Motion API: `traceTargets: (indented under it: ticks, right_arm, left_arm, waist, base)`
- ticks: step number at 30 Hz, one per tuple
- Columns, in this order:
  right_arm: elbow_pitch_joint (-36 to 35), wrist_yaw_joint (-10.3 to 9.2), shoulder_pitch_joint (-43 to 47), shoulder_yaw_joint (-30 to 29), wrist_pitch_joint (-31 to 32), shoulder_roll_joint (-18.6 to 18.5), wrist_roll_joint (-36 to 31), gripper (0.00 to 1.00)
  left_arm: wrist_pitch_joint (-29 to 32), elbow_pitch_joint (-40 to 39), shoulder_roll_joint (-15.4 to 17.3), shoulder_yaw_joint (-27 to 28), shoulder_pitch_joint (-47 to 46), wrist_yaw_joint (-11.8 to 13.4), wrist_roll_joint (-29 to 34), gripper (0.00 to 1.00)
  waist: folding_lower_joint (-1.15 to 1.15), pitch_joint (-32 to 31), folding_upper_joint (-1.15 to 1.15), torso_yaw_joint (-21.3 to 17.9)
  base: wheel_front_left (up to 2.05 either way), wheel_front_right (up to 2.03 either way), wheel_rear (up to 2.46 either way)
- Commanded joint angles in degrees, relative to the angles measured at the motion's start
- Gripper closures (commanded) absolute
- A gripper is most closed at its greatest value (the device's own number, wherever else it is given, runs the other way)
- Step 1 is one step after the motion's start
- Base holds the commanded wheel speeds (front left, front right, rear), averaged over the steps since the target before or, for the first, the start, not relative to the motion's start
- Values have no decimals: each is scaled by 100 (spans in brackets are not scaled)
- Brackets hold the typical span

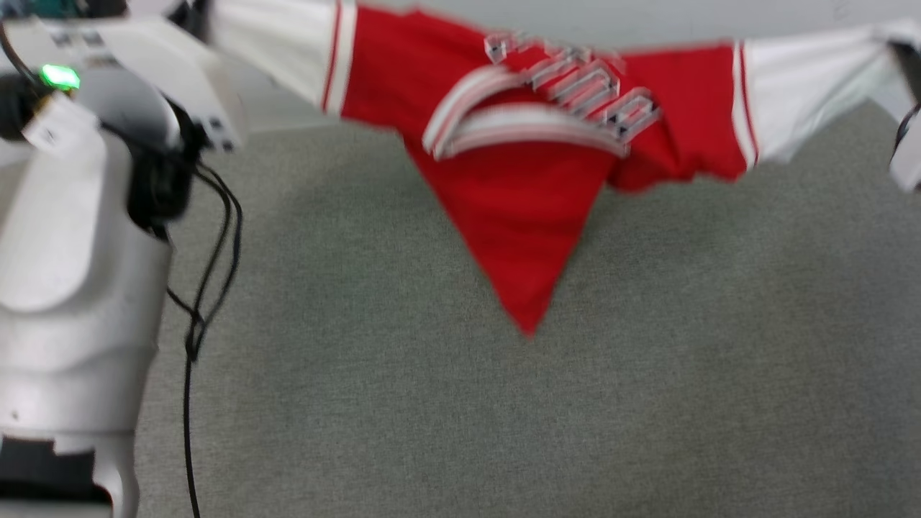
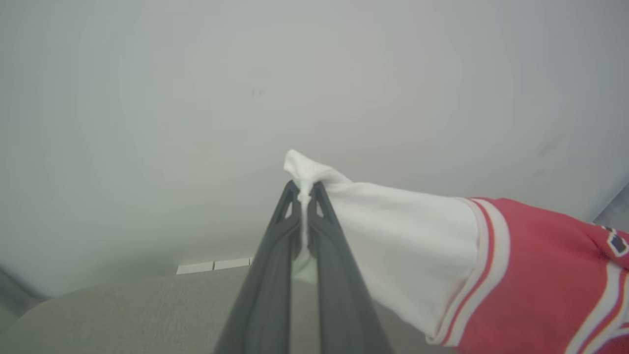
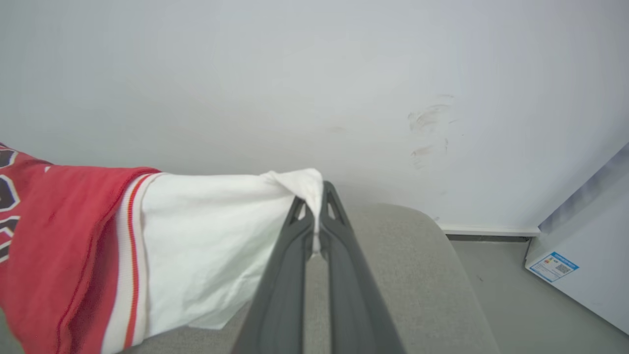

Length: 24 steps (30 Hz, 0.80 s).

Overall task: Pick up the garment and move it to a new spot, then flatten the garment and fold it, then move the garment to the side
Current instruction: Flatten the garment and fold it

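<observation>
My left fingers (image 2: 277, 255) and right fingers (image 3: 291, 265) each clench a white sleeve of the garment (image 1: 532, 216); its chest lettering is too blurred to read.

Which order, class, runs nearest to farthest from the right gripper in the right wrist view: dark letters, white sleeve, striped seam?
1. white sleeve: clamped by the right gripper.
2. striped seam: left of the sleeve.
3. dark letters: at the far left edge.

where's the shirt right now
In the head view the shirt hangs stretched across the top, over the grey surface, one white sleeve pinched in the left fingers, the other in the right fingers.
</observation>
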Motion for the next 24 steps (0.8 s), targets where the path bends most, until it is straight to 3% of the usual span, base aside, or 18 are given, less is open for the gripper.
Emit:
traceTargets:
  ticks: [1, 14, 24]
  right_arm:
    - [117, -4, -397, 23, -114, -44, -7, 100]
    - [1129, -5, -3515, 211, -1224, -18, -161, 100]
    - [2154, -4, -4182, 815, -1950, 283, 85, 100]
  left_arm:
    - [-88, 199, 42, 10, -382, -24, 78, 100]
    - [-872, 1147, 437, 169, -3250, 10, 487, 100]
    - [-1547, 1982, 319, 266, -3520, -132, 319, 100]
  waist:
    - [0, 234, 0, 1]
    - [0, 2072, 0, -128]
    - [0, 3004, 0, -137]
  base:
    - [0, 0, 0]
    - [0, 0, 0]
    - [0, 0, 0]
